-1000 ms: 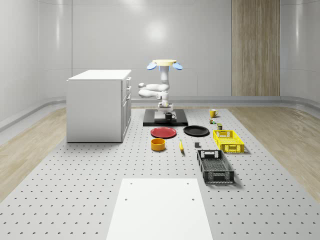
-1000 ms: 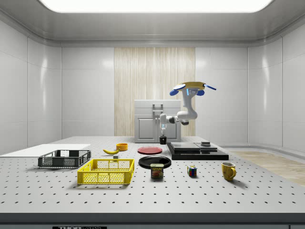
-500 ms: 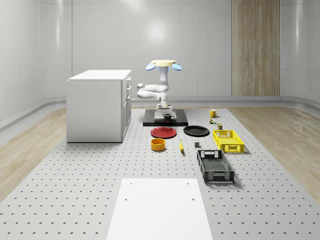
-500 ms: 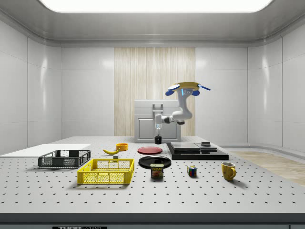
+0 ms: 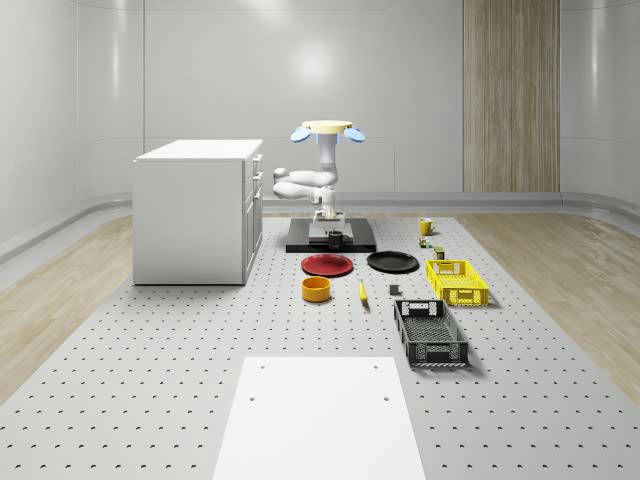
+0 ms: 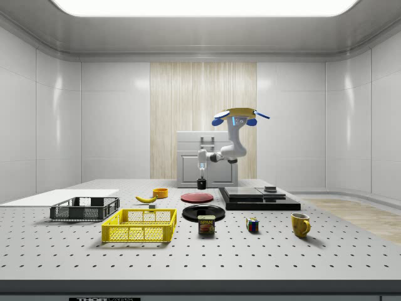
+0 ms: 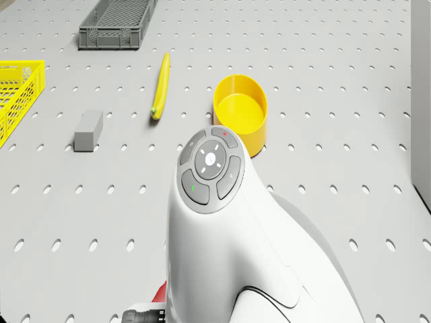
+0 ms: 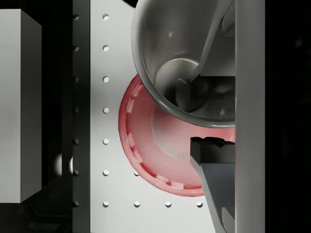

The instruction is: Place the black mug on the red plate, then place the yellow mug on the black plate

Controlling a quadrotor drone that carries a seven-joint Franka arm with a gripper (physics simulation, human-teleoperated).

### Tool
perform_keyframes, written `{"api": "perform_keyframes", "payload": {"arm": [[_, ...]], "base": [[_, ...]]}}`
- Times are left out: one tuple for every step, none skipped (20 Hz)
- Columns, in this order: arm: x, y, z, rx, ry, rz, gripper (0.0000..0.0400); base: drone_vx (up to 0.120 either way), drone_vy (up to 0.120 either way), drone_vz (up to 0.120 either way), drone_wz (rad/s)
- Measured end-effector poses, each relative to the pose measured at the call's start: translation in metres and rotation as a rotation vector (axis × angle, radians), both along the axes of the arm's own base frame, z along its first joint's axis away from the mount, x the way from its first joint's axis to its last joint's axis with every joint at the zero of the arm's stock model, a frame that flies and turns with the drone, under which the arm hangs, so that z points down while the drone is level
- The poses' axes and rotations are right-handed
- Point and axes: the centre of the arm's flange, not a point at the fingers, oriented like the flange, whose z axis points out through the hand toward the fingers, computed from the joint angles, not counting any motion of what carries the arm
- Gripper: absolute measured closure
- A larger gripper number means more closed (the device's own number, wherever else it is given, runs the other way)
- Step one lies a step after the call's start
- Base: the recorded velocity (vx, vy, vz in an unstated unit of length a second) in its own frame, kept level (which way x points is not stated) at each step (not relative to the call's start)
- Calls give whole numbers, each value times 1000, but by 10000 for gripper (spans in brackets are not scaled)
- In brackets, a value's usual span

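**Trainee:** Wrist view, panel one: what did the fingers have?

**Operator:** They were closed on the black mug, one finger reaching inside the cup and the other finger outside its wall, so the rim was pinched between them. I read that wall grip as the reason the mug hung upright with its mouth facing the camera. Beyond the fingers lay the red plate, partly covered by the mug.

**Trainee:** And the drone itself?

**Operator:** In the side view the drone hovered above the table, its arm reaching down toward the plates. The gripper held the mug just above the surface, near the far edge of the red plate and apart from it. I judged the mug not yet set down.

**Trainee:** The second half of the task?

**Operator:** Untouched, as I judged it. The yellow mug stood well away from the fingers, beyond the black plate, which lay bare just beside the red one. The yellow bowl, banana and grey block sat forward of the arm in the drone view; I took them as bystanders.

**Trainee:** Risk?

**Operator:** Releasing off-centre; a mug on the plate's sloped rim could tip.
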Motion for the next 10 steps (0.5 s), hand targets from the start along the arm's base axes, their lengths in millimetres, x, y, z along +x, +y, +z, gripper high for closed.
{"api": "perform_keyframes", "payload": {"arm": [[0, 1, 0, 0, 0, 0, 290], [0, 3, 0, 0, 0, 0, 290], [0, 6, 0, 0, 0, 0, 290], [0, 9, 0, 0, 0, 0, 290], [0, 12, 0, 0, 0, 0, 290], [0, 16, 0, 0, 0, 0, 290], [0, 20, 0, 0, 0, 0, 290], [0, 25, 0, 0, 0, 0, 290], [0, 29, 0, 0, 0, 0, 290], [0, 34, 0, 0, 0, 0, 290]], "base": [[0, 0, 0, 0], [0, 0, 0, 0], [0, 0, 0, 0], [0, 0, 0, 0], [0, 0, 0, 0], [0, 0, 0, 0], [0, 0, 0, 0], [0, 0, 0, 0], [0, 0, 0, 0], [0, 0, 0, 0]]}}
